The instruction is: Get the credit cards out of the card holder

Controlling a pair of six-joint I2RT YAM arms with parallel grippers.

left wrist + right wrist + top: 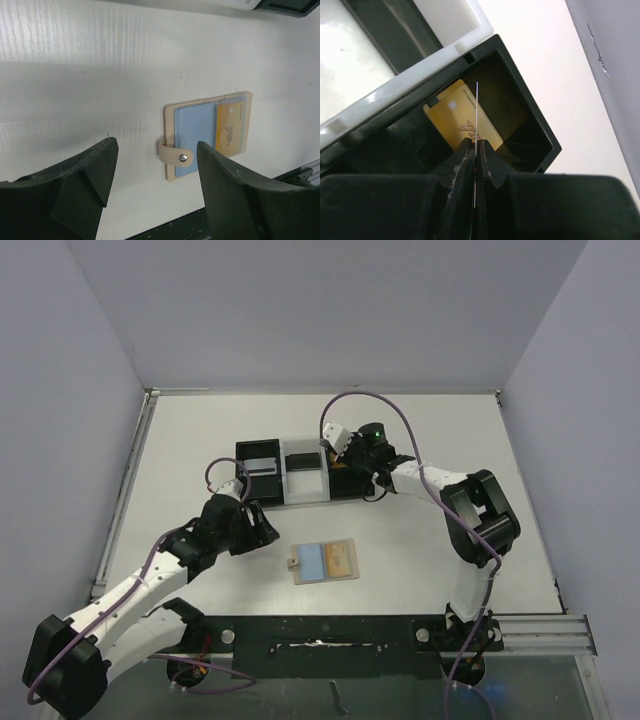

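The tan card holder point(347, 574) lies open on the table in front of the arms, with its snap strap on the left. It holds a light blue credit card point(313, 562) and a yellow card point(339, 558). In the left wrist view the holder point(170, 150), the blue card point(195, 132) and the yellow card point(231, 131) show. My left gripper point(266, 532) is open and empty, just left of the holder point(156, 146). My right gripper point(347, 470) is over the tray's right black compartment. It is shut point(476, 143) on a thin card point(476, 107) seen edge-on. Another yellow card point(452, 117) lies in that compartment.
The black-and-white three-compartment tray point(262, 452) stands at the table's middle back; its black rim point(522, 92) and white middle section point(445, 15) show in the right wrist view. A black rail point(330, 635) runs along the near edge. Grey walls enclose the table.
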